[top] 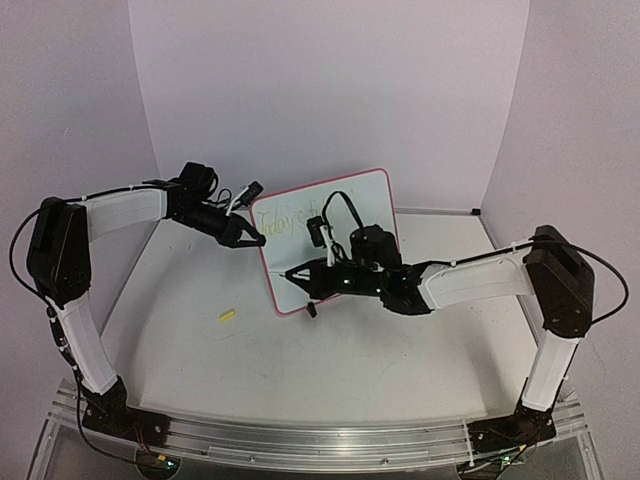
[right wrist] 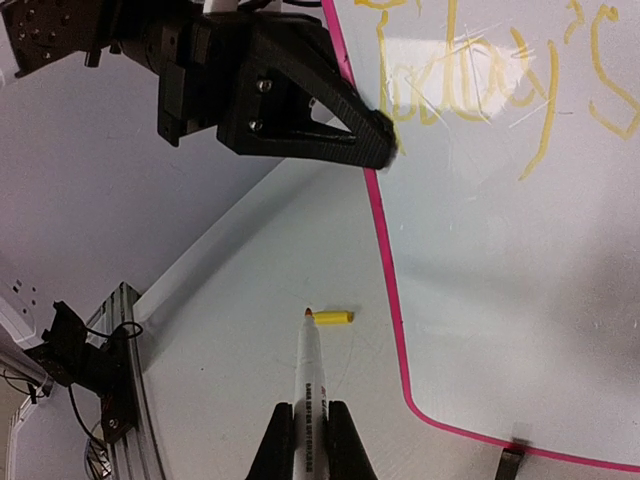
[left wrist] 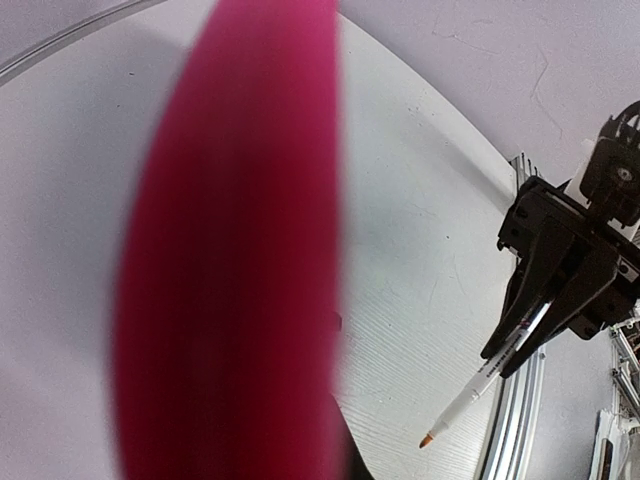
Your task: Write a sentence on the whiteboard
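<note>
Red-framed whiteboard (top: 365,200) stands tilted upright mid-tabletop (top: 180,300) in the top view. The sentence (top: 290,222) runs in faint yellow cursive across its upper left; only "Today" reads from here. Left fingers (top: 257,240) are pinched on the board's left edge. Right fingers (top: 292,272) sit in front of the board's lower part, pointing left. A yellow cap (top: 227,316) lies on the tabletop, left of the board & apart from it.

Left wrist view: whiteboard (left wrist: 230,300) frame is a red blur filling the centre, right up at the lens. Beyond it, right fingers (left wrist: 505,360) are clamped on a white marker (left wrist: 470,398), its orange tip angled down over the tabletop (left wrist: 430,250).

Right wrist view: right fingers (right wrist: 310,412) pinch the marker (right wrist: 309,360), w/ its tip just beside the cap (right wrist: 335,318) & off the board. Left fingers (right wrist: 383,143) are pressed onto the red frame of the whiteboard (right wrist: 500,300). The sentence (right wrist: 470,90) starts "Today's" near the top. A black clip foot (right wrist: 510,462) shows at the bottom edge.
</note>
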Tool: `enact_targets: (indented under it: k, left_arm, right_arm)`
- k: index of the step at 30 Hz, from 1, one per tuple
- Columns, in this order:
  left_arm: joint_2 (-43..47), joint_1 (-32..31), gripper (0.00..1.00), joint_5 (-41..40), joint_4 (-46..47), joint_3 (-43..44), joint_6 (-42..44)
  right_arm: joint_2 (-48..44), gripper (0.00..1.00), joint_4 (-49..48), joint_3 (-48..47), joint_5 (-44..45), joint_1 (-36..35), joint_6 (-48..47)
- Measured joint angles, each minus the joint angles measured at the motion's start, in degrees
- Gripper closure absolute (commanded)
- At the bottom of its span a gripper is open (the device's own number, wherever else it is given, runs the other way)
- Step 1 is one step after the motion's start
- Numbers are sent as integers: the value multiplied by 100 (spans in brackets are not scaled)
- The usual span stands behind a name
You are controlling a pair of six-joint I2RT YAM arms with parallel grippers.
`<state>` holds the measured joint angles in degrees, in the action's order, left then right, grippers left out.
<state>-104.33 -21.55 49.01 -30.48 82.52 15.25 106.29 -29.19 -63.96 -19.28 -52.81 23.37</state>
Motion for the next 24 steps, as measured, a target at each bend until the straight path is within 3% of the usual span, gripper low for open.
enact_targets:
  k: [24]
  left_arm:
    - [0,-44,100,-85,-11,35,4]
  right_arm:
    - [726,100,-461,-497,-827,678,424]
